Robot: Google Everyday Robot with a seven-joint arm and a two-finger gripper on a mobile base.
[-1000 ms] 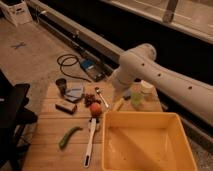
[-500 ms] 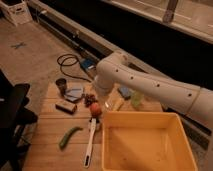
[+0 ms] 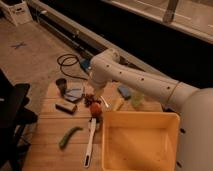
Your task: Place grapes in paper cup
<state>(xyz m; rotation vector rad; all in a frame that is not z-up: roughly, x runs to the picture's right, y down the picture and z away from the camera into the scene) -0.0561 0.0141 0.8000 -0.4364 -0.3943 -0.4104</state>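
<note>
The grapes (image 3: pixel 89 99) are a small dark red bunch on the wooden table (image 3: pixel 50 150), just behind the orange-red tomato (image 3: pixel 95 109). My gripper (image 3: pixel 92 93) hangs from the white arm (image 3: pixel 135 80) and points down right over the grapes, still well above them. The paper cup is hidden behind the arm. A pale greenish object (image 3: pixel 137 99) shows just under the arm at the back right; I cannot tell what it is.
A yellow bin (image 3: pixel 141 116) fills the front right. A dark grey cup (image 3: pixel 61 85), blue sponge (image 3: pixel 75 93), dark block (image 3: pixel 66 106), green vegetable (image 3: pixel 69 136) and white-handled tool (image 3: pixel 90 144) lie to the left and in front. A black chair (image 3: pixel 12 115) stands left.
The arm has swung left and down, bringing the gripper from above the table's back right to right over the grapes. The objects on the table have not moved.
</note>
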